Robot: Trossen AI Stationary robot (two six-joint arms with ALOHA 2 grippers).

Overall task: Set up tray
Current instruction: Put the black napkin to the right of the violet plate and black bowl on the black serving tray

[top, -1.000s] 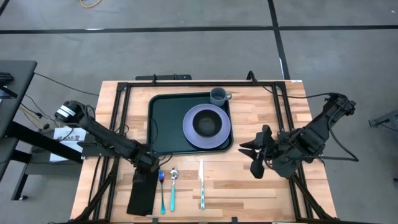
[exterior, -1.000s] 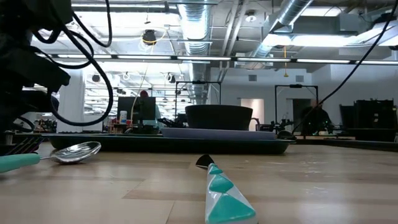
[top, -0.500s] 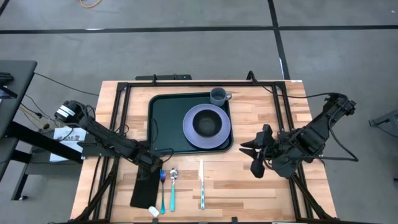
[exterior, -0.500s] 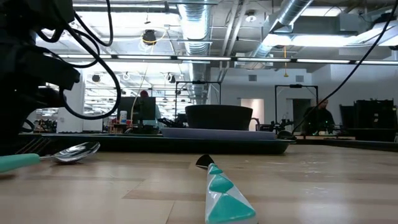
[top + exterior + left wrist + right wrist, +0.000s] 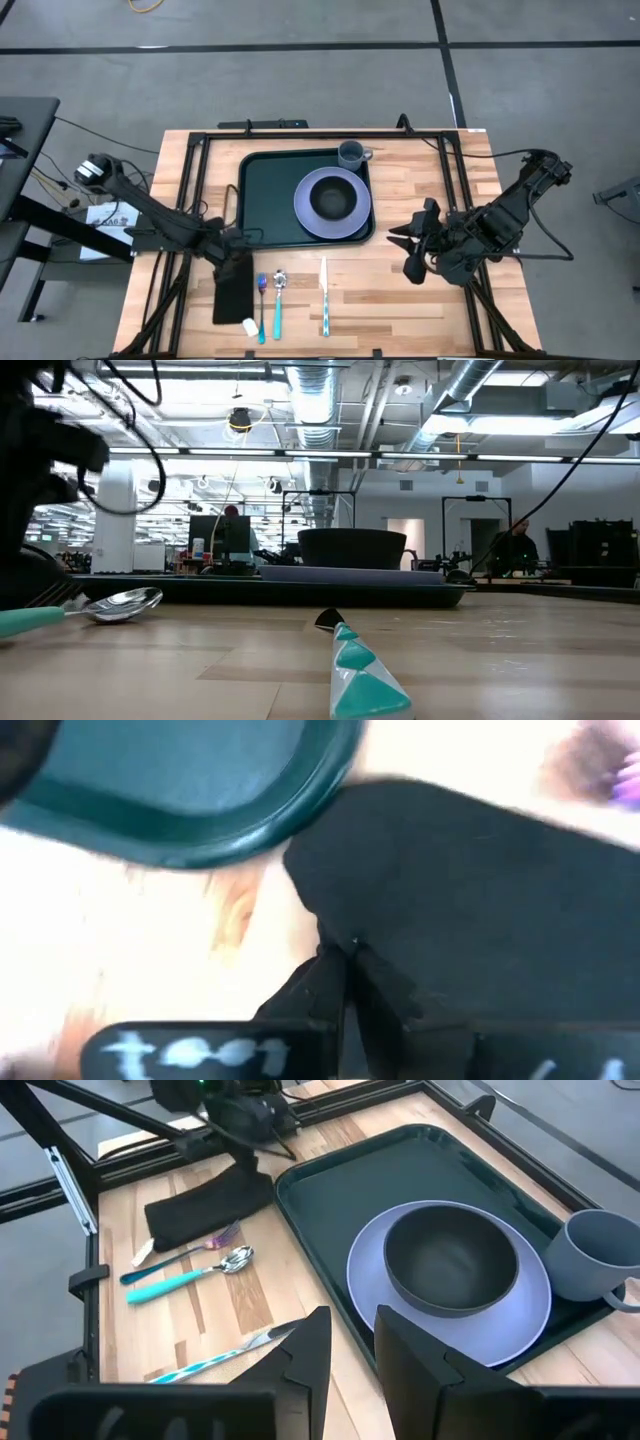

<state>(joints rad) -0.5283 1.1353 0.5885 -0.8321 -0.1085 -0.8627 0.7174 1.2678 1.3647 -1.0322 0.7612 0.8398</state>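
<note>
Tray (image 5: 272,200): dark green, with a raised rim, lying on the far middle of the wooden desk (image 5: 420,310).
Tray contents: a lavender plate (image 5: 333,203) with a dark bowl (image 5: 330,198) on it fills the tray's right half; a grey mug (image 5: 351,155) stands in the far right corner.
Napkin (image 5: 233,288): flat, black, on the desk just in front of the tray's near left corner.
Cutlery: a fork (image 5: 261,310), a spoon (image 5: 279,302) and a knife (image 5: 324,296) lie in a row to the right of the napkin.
Left end effector (image 5: 238,255): low at the napkin's far edge, fingers pressed together, pinching the black cloth.
Right end effector (image 5: 405,250): held above the desk to the right of the tray, fingers slightly apart, holding nothing.
</note>
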